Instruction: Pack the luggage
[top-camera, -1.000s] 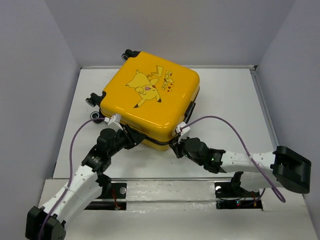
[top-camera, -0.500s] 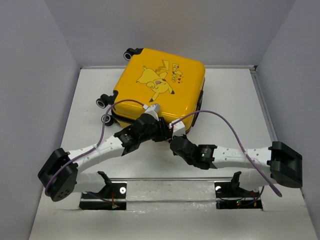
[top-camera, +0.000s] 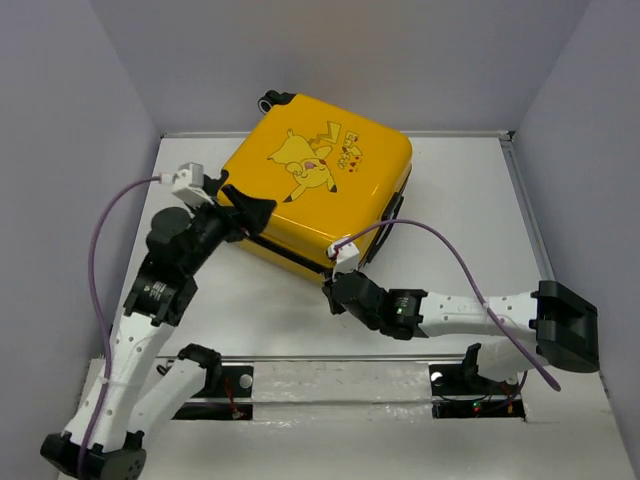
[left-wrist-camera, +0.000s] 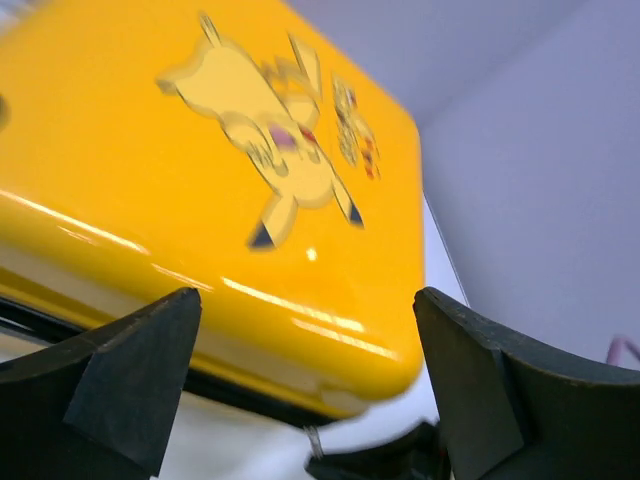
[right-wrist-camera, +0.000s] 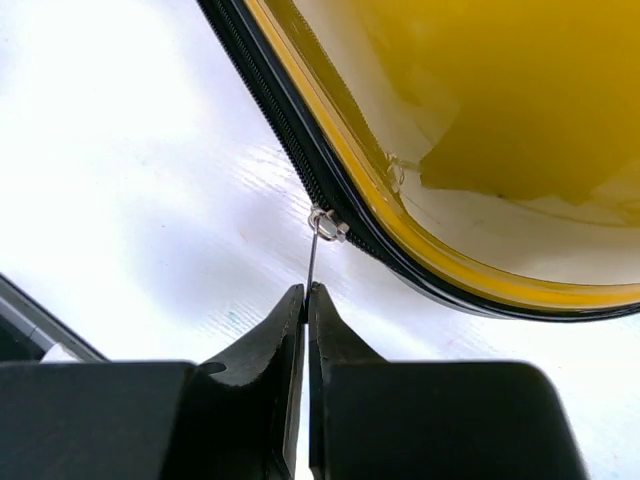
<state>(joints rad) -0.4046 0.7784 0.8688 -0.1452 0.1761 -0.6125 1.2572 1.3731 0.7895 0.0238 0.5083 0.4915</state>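
The right gripper (right-wrist-camera: 305, 292) is pinching the thin metal zipper pull (right-wrist-camera: 313, 258), its jaws pressed together on it. The pull is running up from the fingertips to the slider (right-wrist-camera: 328, 227), which is sitting on the black zipper track (right-wrist-camera: 260, 100) just ahead of the jaws. That track is edging the near corner of the yellow suitcase (top-camera: 320, 190). The suitcase is lying flat just beyond these jaws on the white table (top-camera: 450, 230), with its Pikachu cartoon (top-camera: 305, 165) facing up.

The left gripper (top-camera: 248, 208) is holding its jaws spread wide, gripping nothing, at the suitcase's left corner. In the wrist view the yellow shell is filling the gap between its fingers (left-wrist-camera: 130, 370). Whether they are touching the shell cannot be told. A black wheel (top-camera: 270, 100) is showing at the far corner, well beyond both grippers.
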